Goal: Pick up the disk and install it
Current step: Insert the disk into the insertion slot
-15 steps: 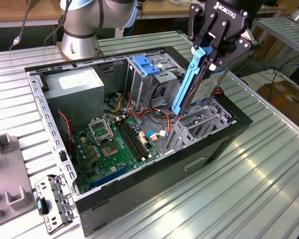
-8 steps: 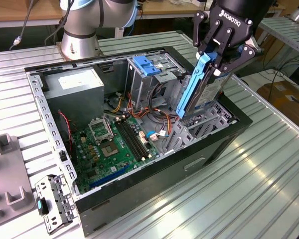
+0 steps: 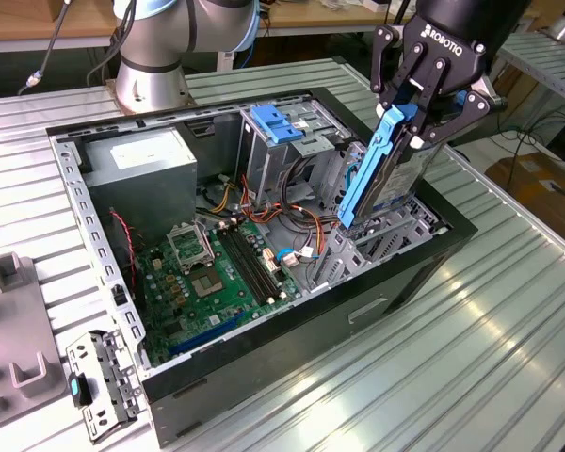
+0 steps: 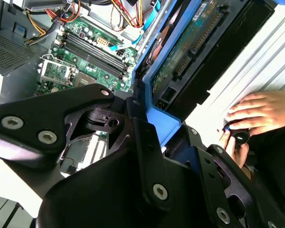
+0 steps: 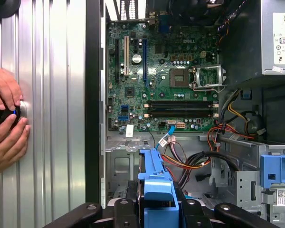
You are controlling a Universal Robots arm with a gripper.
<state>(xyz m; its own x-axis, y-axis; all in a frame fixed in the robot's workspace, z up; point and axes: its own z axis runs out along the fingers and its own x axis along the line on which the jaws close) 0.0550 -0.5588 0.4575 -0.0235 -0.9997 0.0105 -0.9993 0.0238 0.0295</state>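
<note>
Disk [image 3: 369, 174] clamped edgewise between fingers [image 3: 431, 89], tilted near-upright, lower end over open computer case [image 3: 264, 377].

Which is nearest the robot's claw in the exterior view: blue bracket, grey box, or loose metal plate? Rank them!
The gripper holds the disk.
1. Blue bracket, inside the case.
2. Grey box, in the case's corner.
3. Metal plate, outside on the table.
</note>
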